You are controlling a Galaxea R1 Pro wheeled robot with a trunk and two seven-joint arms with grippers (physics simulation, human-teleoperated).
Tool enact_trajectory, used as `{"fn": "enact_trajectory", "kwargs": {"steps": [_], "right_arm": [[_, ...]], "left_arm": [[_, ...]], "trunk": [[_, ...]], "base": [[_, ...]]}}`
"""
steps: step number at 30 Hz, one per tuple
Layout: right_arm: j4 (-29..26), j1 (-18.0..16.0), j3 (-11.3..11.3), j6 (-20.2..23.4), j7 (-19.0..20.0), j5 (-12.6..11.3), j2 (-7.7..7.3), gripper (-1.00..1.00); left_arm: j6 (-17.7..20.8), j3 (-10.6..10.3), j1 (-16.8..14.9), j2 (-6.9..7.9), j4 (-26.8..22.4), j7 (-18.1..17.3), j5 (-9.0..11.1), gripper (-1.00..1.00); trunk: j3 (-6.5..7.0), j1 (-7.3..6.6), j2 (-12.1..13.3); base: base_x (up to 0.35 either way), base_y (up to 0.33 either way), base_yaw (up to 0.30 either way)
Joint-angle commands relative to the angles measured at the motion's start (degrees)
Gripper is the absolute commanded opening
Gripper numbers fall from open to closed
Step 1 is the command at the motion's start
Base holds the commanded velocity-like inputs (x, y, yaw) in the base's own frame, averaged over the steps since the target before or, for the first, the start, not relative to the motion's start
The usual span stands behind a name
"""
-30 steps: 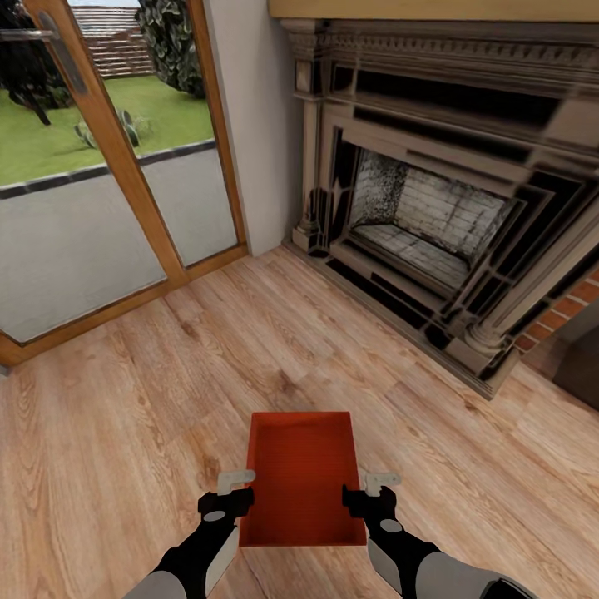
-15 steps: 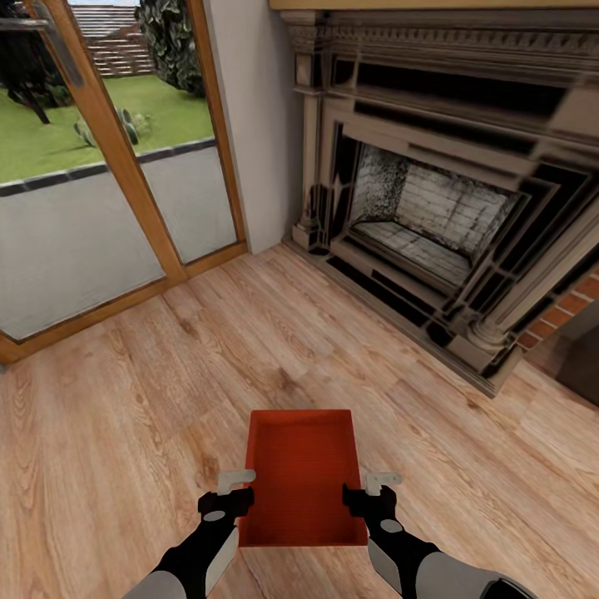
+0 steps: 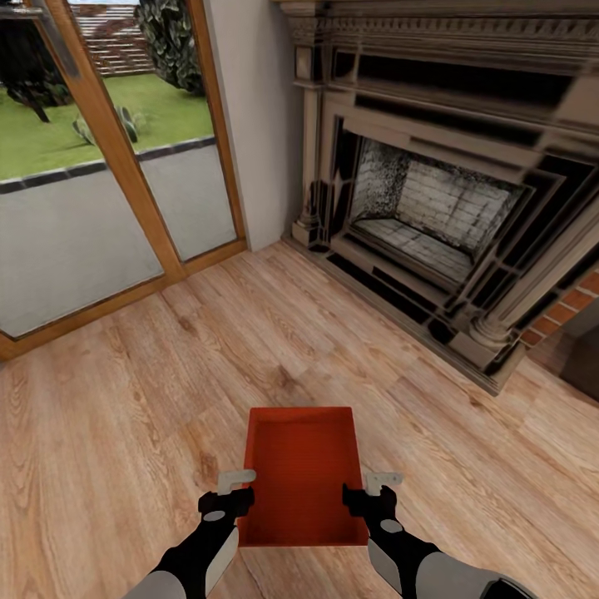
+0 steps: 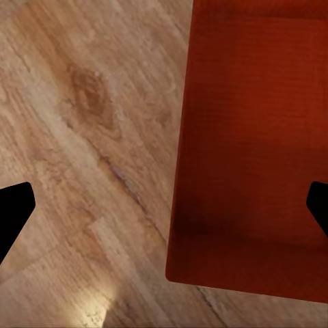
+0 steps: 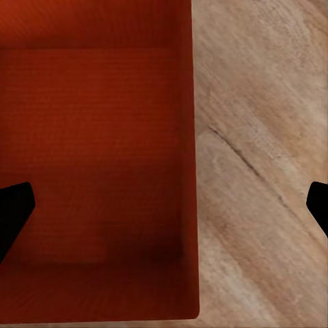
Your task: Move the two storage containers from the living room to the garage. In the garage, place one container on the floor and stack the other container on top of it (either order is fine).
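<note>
Orange-red and lidless, one storage container (image 3: 301,476) rests on the light wood-plank floor (image 3: 125,433) of the living room, seen from the head; the left gripper (image 3: 237,492) stands at its left wall and the right gripper (image 3: 370,492) at its right wall, each spread wide astride the thin wall rather than pinched on it; ahead stand the carved fireplace (image 3: 433,208) and a glazed wooden door (image 3: 108,166) onto grass. From the left wrist, the storage container's ribbed bottom (image 4: 256,143) lies beside the planks (image 4: 89,137); dark fingertips (image 4: 14,215) sit far apart at both edges. From the right wrist, the same box (image 5: 96,157) meets the floor (image 5: 266,171), fingertips (image 5: 14,212) equally wide.
</note>
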Motion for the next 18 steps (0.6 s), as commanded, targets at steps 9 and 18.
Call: {"fn": "enact_trajectory", "kwargs": {"steps": [9, 18], "right_arm": [[0.0, 0.0, 0.5, -0.1, -0.2, -0.4, 0.01, 1.00], [0.0, 0.0, 0.5, -0.1, -0.2, -0.4, 0.01, 1.00]], "left_arm": [[0.1, -0.5, 0.0, 0.04, -0.1, 0.4, 0.6, 1.00], [0.1, -0.5, 0.0, 0.04, -0.1, 0.4, 0.6, 1.00]], "trunk": [[-1.65, 1.98, -3.6], [-3.27, 3.96, -7.3]], "base": [[0.000, 0.000, 0.000], [0.000, 0.000, 0.000]]}}
